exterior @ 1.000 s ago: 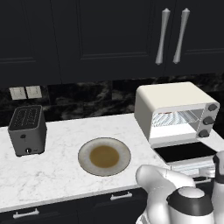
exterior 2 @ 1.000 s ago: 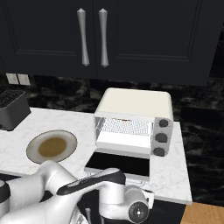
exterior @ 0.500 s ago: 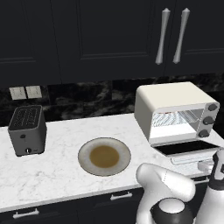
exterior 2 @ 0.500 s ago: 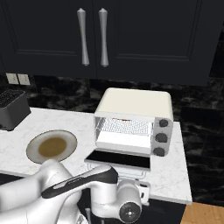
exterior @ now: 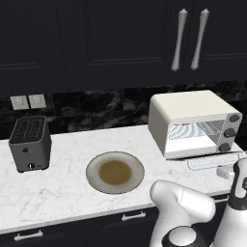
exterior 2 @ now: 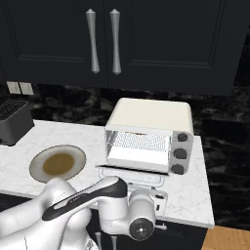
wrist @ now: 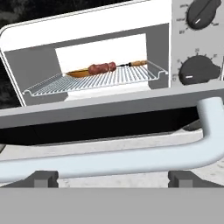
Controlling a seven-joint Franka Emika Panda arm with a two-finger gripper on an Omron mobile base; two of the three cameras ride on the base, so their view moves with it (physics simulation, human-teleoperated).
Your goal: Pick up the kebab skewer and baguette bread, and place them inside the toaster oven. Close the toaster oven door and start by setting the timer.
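The cream toaster oven (exterior: 193,108) (exterior 2: 151,114) stands at the counter's right with its door (exterior: 212,160) (exterior 2: 132,175) (wrist: 87,127) hanging down and out. The kebab skewer (wrist: 103,68) lies on the wire rack inside. A golden-orange piece (wrist: 78,73) that looks like the baguette bread lies just behind the skewer's left end. My gripper (wrist: 113,177) is open, right at the door's silvery bar handle (wrist: 131,159). The bar runs just above both fingertips (wrist: 43,177). The hand is low at the counter's front edge, looking at the door's outer face.
A round plate (exterior: 115,172) (exterior 2: 57,163) with a brown centre sits mid-counter. A dark slot toaster (exterior: 30,144) (exterior 2: 12,122) stands far left. The oven's dark knobs (wrist: 199,70) are to the right of the opening. Black cabinets hang above.
The jaws have spread wide. The hand has risen slightly with the front of the door. The door's dark glass no longer faces up in the base views; its free edge has tilted up.
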